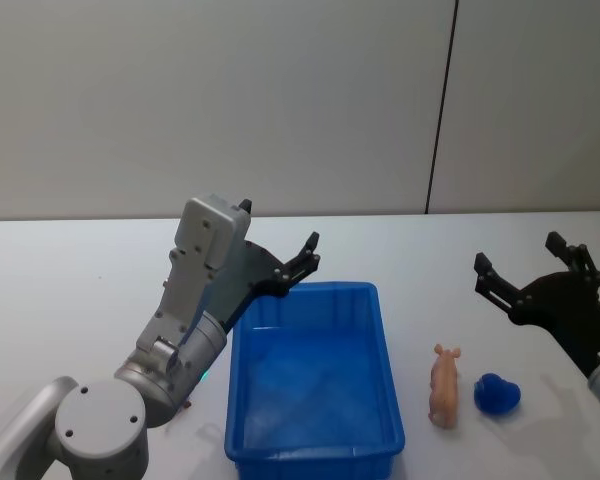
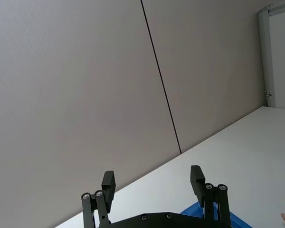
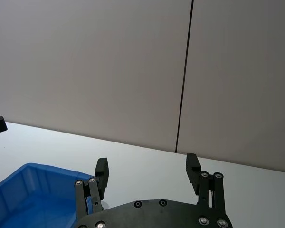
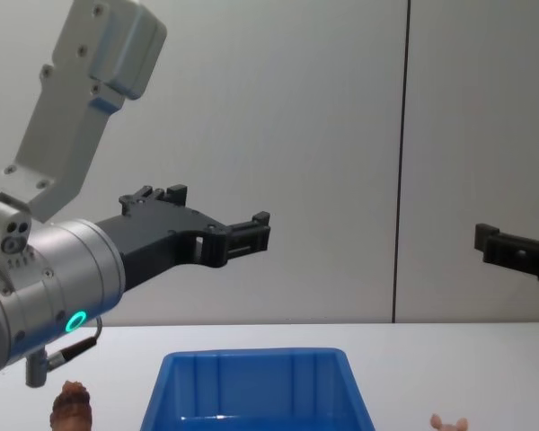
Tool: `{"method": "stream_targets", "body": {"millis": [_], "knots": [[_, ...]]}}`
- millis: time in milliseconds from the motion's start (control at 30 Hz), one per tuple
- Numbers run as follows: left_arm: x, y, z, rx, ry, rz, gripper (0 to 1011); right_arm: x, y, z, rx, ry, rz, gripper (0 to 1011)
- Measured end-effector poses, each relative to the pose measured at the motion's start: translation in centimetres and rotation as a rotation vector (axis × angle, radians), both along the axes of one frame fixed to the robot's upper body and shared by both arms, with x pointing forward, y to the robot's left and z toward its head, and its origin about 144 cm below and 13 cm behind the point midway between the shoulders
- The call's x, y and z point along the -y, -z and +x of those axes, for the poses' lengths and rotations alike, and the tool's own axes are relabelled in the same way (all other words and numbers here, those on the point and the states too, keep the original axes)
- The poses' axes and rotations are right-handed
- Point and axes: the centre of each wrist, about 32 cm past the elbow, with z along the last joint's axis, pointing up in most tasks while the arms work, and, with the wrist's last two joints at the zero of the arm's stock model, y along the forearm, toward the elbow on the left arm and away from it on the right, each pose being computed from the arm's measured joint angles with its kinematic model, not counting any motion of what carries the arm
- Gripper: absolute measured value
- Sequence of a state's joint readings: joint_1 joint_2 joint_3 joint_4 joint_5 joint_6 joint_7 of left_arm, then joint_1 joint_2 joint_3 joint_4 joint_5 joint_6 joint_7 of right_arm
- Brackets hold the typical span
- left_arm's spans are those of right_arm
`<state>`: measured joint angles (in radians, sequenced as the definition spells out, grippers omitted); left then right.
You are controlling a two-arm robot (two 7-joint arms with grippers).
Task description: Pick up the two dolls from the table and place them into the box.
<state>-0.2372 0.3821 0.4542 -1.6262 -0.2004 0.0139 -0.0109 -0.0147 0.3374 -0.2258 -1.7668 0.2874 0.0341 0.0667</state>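
The blue box [image 1: 385, 400] stands on the white table [image 1: 70, 290] in front of me, with nothing showing inside it. A pale pink doll [image 1: 445, 386] lies on the table just right of the box. A reddish-brown doll [image 4: 72, 407] stands left of the box, under my left arm. My left gripper [image 1: 280, 228] hovers open and empty above the box's far left corner. Over the table to the right of the pink doll, my right gripper [image 1: 518, 252] is raised, open and empty. Both wrist views show spread fingers [image 2: 108, 179] [image 3: 192, 162] with nothing between them.
A small blue lump [image 1: 498, 395] sits on the table right of the pink doll, under my right arm. A grey wall with a dark vertical seam [image 1: 440, 110] rises behind the table's far edge.
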Motion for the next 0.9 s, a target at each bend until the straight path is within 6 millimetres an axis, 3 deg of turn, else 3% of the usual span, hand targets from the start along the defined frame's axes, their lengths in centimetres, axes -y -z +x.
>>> {"method": "stream_targets", "body": {"millis": [567,900], "knots": [[0.0,0.0,0.0,0.0,0.0,0.0,1001,0.1,0.0,-0.1,-0.002,0.001,-0.003,1001],[0.0,0.0,0.0,0.0,0.0,0.0,1001,1.5,0.2,-2.3,-0.058,0.059,-0.03,1001]]}}
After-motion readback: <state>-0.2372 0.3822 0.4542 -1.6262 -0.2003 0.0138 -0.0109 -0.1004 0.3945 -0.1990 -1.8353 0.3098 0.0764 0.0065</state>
